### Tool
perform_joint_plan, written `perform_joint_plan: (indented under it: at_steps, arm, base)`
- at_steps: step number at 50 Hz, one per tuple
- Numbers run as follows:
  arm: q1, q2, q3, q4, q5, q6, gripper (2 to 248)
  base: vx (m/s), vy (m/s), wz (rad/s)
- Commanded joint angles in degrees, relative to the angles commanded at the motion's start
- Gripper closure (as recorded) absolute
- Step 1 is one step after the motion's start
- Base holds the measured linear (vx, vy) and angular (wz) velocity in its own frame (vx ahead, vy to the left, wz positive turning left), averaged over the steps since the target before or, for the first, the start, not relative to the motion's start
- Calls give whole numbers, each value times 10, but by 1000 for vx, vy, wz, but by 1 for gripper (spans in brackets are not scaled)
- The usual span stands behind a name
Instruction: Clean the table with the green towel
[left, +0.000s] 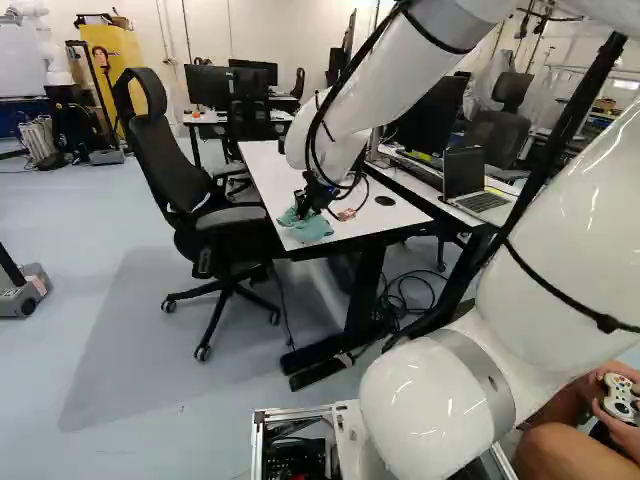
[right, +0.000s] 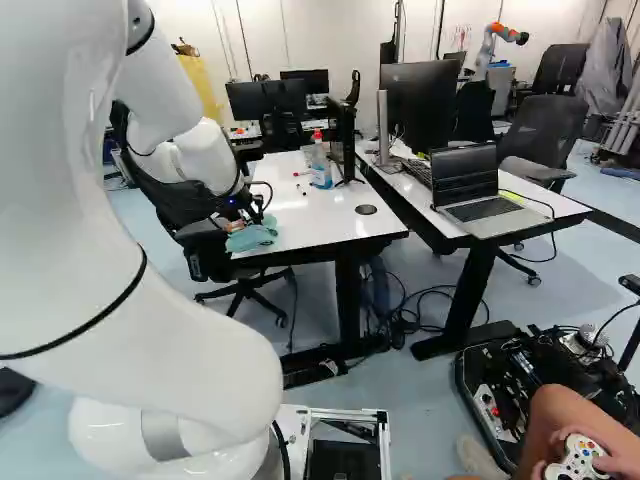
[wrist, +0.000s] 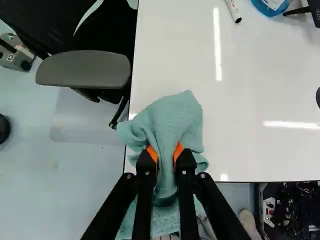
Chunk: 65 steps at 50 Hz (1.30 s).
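At the white table's (wrist: 260, 90) near corner, green towel (wrist: 172, 117) bunched in the gripper (left: 308, 202)

Nearest in the base views, the white arm (right: 190, 350) rises from its lowest joint and reaches out to that corner. In the wrist view, the gripper (wrist: 165, 154) has its fingers part-way apart, closed up against a thick fold of the towel, with the orange pads (wrist: 152, 153) pressing it from two sides.

Under the fingers, the near part of the towel stays just short of the table's front edge. Between the pads the cloth is squeezed narrow; just ahead of the fingertips it widens into a rumpled, rounded flap on the tabletop. One side of that flap pokes slightly past the table's side edge, toward the black office chair (left: 150, 170).

Farther along the same tabletop, well apart from the towel, lie a marker (wrist: 233, 10) and, beyond it, a bottle (right: 320, 165) with a red top and blue contents, standing upright. On the neighbouring desk (right: 545, 208) an open laptop (right: 475, 190) stands, with a large monitor (right: 422, 105) behind it. Farther off, two dark monitors (right: 265, 100) stand near a yellow cabinet (left: 110, 55).
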<state>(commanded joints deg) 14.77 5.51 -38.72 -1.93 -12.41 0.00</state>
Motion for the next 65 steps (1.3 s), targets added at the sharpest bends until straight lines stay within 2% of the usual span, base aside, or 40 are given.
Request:
perform_joint_plan:
  at_steps: [10, 31, 65]
  arm:
    - [-5, -6, -5, 0, 0, 0, 197]
    - [-44, -42, -41, 0, 36, 0, 197]
    - [-95, -131, -125, 0, 96, 0, 197]
  base:
    - [0, 0, 0]
    - [0, 0, 0]
    - [0, 0, 0]
